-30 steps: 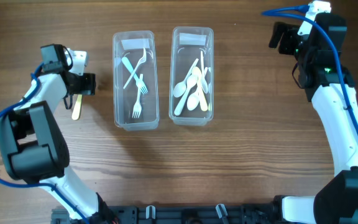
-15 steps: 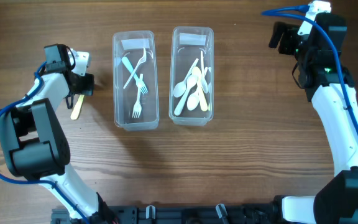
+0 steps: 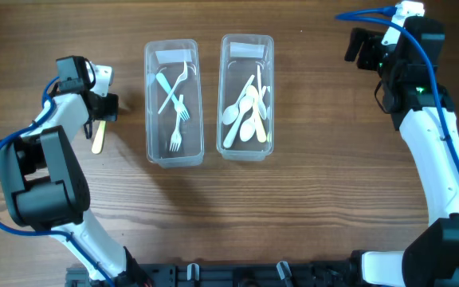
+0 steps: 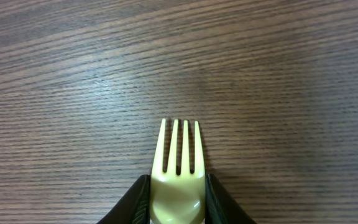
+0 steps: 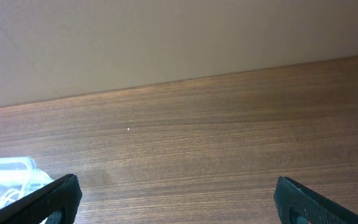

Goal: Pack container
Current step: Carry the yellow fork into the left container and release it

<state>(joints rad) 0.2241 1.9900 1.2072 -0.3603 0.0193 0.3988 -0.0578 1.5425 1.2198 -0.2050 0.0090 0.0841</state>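
The left claw [image 3: 104, 106] has edged a little towards the far left of the worktop [image 3: 309, 207] since a second ago, while the right arm has not shifted. In the left wrist view its two dark fingers [image 4: 135, 202] press against either side of the neck of a pale yellow plastic fork [image 4: 178, 183], closed on it with no gap showing. The tines point away from the camera, over bare wood grain. From overhead the fork's handle runs out of the claw towards the near edge and seems to lie on the worktop, well left of the containers. Just right of that arm stands a clear rectangular container [image 3: 148, 96] holding several plastic forks [image 3: 175, 108], white and pale green, some crossed. Just beside it is a second clear container [image 3: 222, 96] with a heap of white and cream spoons [image 3: 245, 113]. Far to the right, the right claw [image 5: 176, 186] hangs spread wide with nothing in it, well apart from both containers.
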